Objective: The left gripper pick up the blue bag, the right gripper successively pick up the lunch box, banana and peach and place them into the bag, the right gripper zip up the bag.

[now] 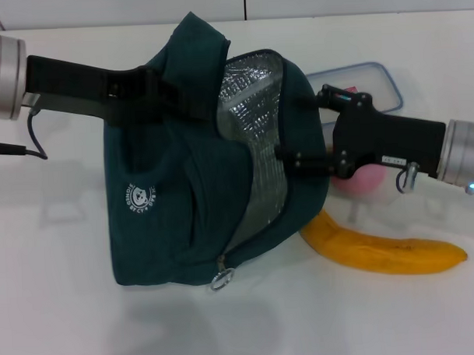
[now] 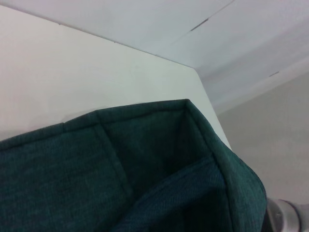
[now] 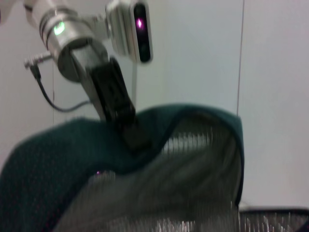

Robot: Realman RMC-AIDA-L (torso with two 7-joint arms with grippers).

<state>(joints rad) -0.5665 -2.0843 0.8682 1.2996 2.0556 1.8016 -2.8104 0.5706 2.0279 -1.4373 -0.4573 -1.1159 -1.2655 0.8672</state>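
Item: blue bag (image 1: 152, 188). We recorded it as a dark teal fabric lunch bag with silver foil lining (image 1: 255, 138), a round white logo (image 1: 140, 198) on its side and a metal ring zip pull (image 1: 222, 280) at the lower end of the open zipper. It hung lifted by its top handle, its bottom near the white table (image 1: 62, 308), mouth gaping toward the right gripper.

Handling, as we judged it: soft, light and floppy; the walls sagged and would fold under a push. The padded handle seemed the sound place to hold; the ring pull looked small and likely fiddly.

Left gripper (image 1: 160, 90): at the bag's upper edge, jaws pinching the handle fabric. The left wrist view showed teal cloth (image 2: 120, 169) close up, with the table and wall beyond.

Right gripper (image 1: 287, 156): at the bag's open mouth, fingertips against or just inside the rim; its jaws were spread.

Lunch box (image 1: 374, 83): clear with a blue rim, beyond the bag on the right gripper's side, partly hidden.
Peach (image 1: 362, 181): pink, just beside the bag, under the right gripper's body.
Banana (image 1: 380, 254): yellow, lying on the table, one end touching or tucked under the bag.

Surface and room: plain white tabletop, smooth; pale wall (image 3: 275, 96) behind the bag.
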